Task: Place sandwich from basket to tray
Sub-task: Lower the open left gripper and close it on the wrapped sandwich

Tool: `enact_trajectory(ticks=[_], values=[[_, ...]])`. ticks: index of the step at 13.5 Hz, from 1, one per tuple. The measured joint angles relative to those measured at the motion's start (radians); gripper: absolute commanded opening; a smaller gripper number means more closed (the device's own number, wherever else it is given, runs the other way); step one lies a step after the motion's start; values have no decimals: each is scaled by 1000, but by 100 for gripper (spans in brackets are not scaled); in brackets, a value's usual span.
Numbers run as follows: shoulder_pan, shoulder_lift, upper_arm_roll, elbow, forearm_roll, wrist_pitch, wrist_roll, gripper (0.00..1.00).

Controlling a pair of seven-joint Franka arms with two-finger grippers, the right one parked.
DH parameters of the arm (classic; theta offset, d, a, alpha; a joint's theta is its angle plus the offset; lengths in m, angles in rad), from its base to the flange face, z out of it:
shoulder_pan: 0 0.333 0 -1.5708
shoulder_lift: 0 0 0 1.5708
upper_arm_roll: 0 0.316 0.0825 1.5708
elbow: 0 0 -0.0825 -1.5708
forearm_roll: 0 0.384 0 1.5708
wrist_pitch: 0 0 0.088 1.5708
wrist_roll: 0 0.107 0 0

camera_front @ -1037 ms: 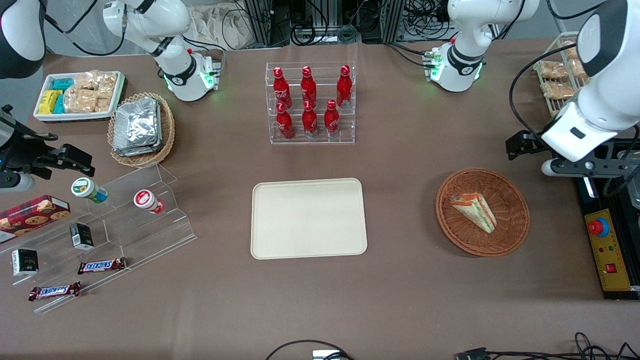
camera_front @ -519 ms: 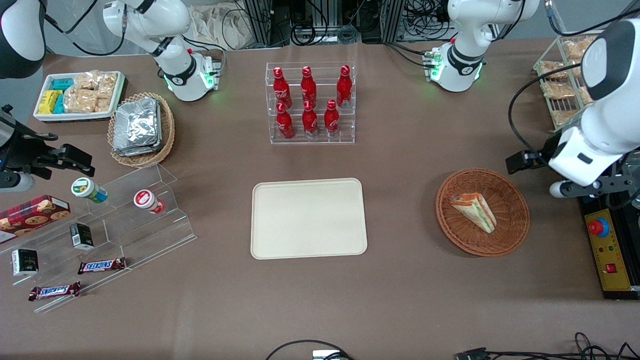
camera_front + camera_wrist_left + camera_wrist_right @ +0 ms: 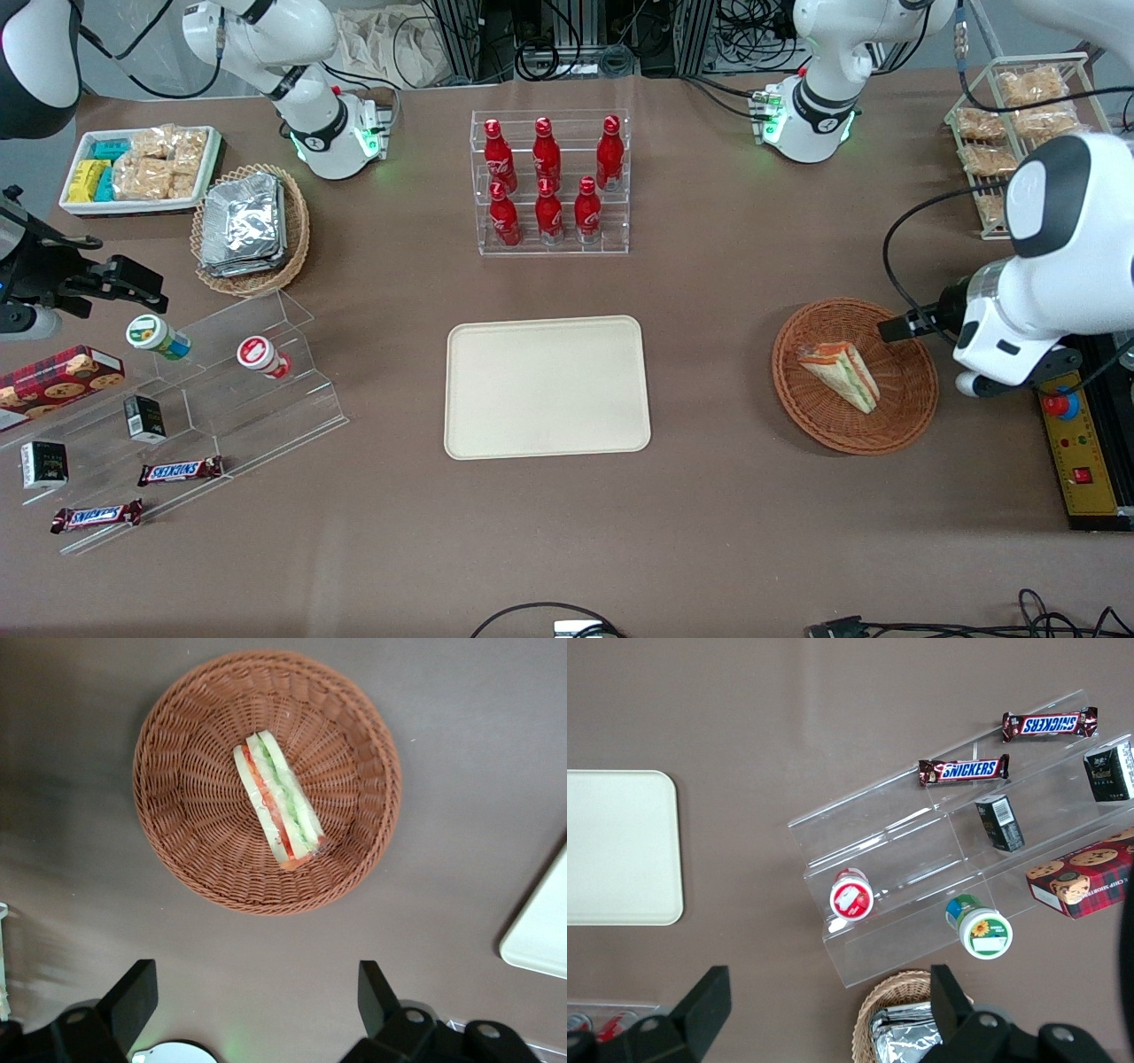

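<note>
The sandwich [image 3: 840, 376], a wrapped white-bread wedge with red and green filling, lies on its side in the round reddish-brown wicker basket [image 3: 921, 403]. The wrist view looks straight down on the sandwich [image 3: 276, 801] and the basket [image 3: 177, 859]. My left gripper [image 3: 254, 988] is open, with both black fingers spread wide over bare tablecloth just outside the basket's rim and nothing between them. In the front view the white wrist [image 3: 1010, 341] hangs beside the basket at the working arm's end. The cream tray [image 3: 547, 387] lies mid-table, and a corner of the tray [image 3: 540, 939] also shows from the wrist.
A clear rack of red bottles [image 3: 551, 182] stands farther from the camera than the tray. A control box with a red button [image 3: 1076, 443] and a wire rack of snacks [image 3: 1019, 133] flank the arm. Acrylic steps with snacks [image 3: 195, 390] and a foil-packet basket [image 3: 251, 229] sit toward the parked arm.
The left arm has swung nearer to the camera and toward the basket; its wrist now overlaps the basket's edge. Sandwich, basket and tray have not moved.
</note>
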State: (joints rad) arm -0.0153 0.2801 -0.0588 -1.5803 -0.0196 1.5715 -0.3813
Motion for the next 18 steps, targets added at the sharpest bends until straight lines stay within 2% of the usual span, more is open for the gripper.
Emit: enact_trajectory(ticks=[7, 14, 18], values=[[2, 135, -1, -17, -3, 59, -76, 100], [2, 192, -1, -57, -22, 132, -174, 100], [6, 223, -1, -120, -22, 243, -187, 100]])
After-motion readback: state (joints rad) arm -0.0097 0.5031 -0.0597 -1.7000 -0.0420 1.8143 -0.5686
